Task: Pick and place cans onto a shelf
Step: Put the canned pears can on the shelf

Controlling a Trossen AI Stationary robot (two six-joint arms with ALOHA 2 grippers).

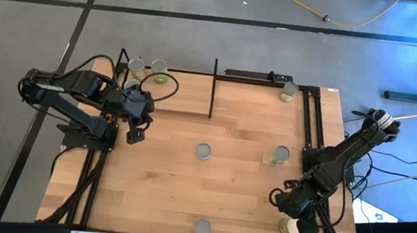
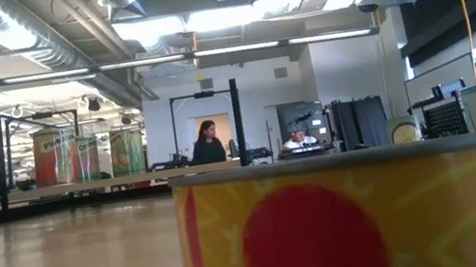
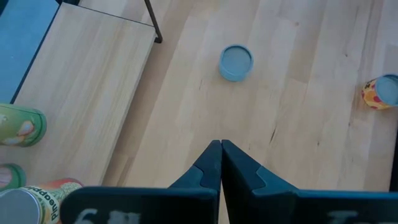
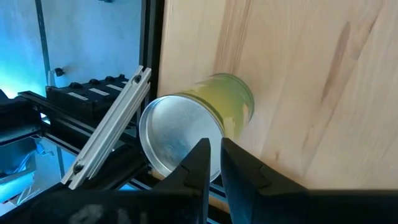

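Observation:
My right gripper (image 1: 291,215) is at the table's near right corner, slightly open at a can (image 4: 230,99) with a silvery top and greenish-yellow side, also seen in the high view as the can (image 1: 288,227) at the table's edge. My left gripper (image 1: 135,134) hangs shut above the bare table beside the shelf (image 1: 183,94), its fingers (image 3: 211,163) holding nothing. Three cans (image 1: 136,68) stand upright at the shelf's far left. More cans stand upright on the tabletop: one (image 1: 203,152) in the middle, one (image 1: 280,154) to its right, one (image 1: 201,227) at the near edge. My right gripper has its two slightly open fingers at the can's top rim (image 4: 219,134), one over the silvery lid (image 4: 177,140), the other by the outer wall. The fingers come slanting down from above. The can stands upright on the tabletop, near the table's edge.
Another can (image 1: 289,91) stands at the far right by a black rack frame (image 1: 311,119). A black post (image 1: 213,86) rises at the shelf's right end. The low view is filled by a yellow and red can (image 2: 361,220). People sit far back in the room.

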